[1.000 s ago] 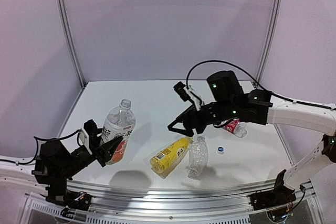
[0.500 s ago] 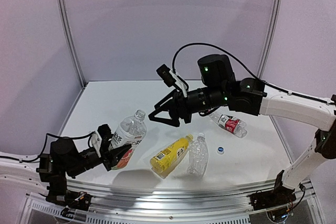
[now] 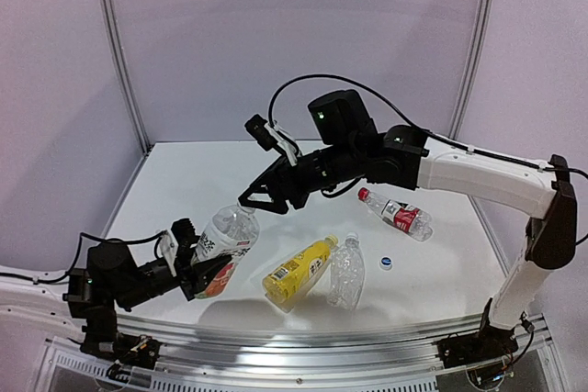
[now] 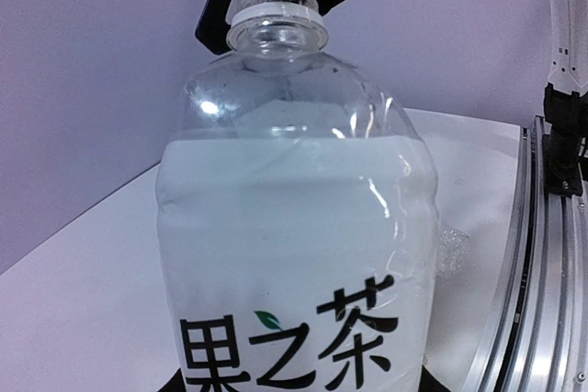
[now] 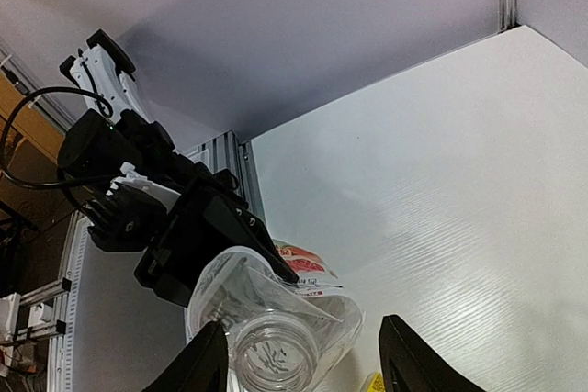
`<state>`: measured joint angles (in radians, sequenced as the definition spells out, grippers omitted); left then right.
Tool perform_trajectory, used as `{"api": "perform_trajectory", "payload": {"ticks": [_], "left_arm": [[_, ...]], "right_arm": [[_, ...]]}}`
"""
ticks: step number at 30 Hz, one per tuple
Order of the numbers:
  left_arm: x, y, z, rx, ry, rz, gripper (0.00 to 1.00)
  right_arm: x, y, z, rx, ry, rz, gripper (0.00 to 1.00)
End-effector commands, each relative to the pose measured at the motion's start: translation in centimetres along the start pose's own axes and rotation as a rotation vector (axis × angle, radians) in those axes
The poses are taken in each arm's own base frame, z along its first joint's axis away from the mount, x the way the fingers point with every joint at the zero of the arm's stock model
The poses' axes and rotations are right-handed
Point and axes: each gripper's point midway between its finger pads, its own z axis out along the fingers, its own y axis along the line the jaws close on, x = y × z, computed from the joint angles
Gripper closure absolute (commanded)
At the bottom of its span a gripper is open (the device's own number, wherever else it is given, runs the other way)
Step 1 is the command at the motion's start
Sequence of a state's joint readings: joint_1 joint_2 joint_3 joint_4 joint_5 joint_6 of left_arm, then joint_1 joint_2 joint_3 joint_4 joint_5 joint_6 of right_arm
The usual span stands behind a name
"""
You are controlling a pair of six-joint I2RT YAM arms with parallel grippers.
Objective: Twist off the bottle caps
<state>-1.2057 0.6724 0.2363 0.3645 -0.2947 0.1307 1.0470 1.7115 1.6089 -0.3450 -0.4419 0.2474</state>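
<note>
Leftward the right gripper has been swung, jaws parted astride the neck of the fruit-label bottle, lower left — clamped by the left gripper. Centring is advised before closing — cap possibly off.

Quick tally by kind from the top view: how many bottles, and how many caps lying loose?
Bottles: 4 (fruit-label bottle, yellow bottle, plain clear bottle, red-label bottle)
Loose caps: 1 (blue-and-white cap)
Total: 5
</note>
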Motion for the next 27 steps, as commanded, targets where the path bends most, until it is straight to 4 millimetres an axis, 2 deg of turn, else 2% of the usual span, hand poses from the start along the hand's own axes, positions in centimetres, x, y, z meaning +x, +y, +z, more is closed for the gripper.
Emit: {"api": "perform_trajectory", "payload": {"ticks": [1, 5, 8, 15, 21, 25, 27], "left_arm": [[-1.4, 0.1, -0.2, 0.006, -0.032, -0.018, 1.00], [-1.5, 0.3, -0.4, 0.001, -0.038, -0.021, 1.00], [-1.6, 0.4, -0.4, -0.004, -0.042, -0.022, 1.00], [-1.6, 0.4, -0.4, -0.007, -0.042, -0.022, 1.00], [-1.7, 0.5, -0.5, -0.010, -0.045, -0.023, 1.00], [-1.7, 0.5, -0.5, -0.010, -0.046, -0.024, 1.00], [-1.7, 0.6, -0.4, -0.016, -0.043, -0.023, 1.00]], "right_arm": [[0.9, 0.3, 0.8, -0.013, 0.052, 0.024, 0.47], [0.9, 0.5, 1.0, -0.032, 0.060, 0.037, 0.54], [1.0, 0.6, 0.9, -0.040, 0.063, 0.044, 0.63], [1.3, 1.2, 1.3, -0.062, 0.080, 0.057, 0.58], [1.6, 1.2, 1.9, -0.073, 0.096, 0.067, 0.60], [1.5, 1.3, 2.0, -0.082, 0.101, 0.063, 0.73], [1.5, 1.2, 2.1, -0.078, 0.105, 0.060, 0.85]]}}
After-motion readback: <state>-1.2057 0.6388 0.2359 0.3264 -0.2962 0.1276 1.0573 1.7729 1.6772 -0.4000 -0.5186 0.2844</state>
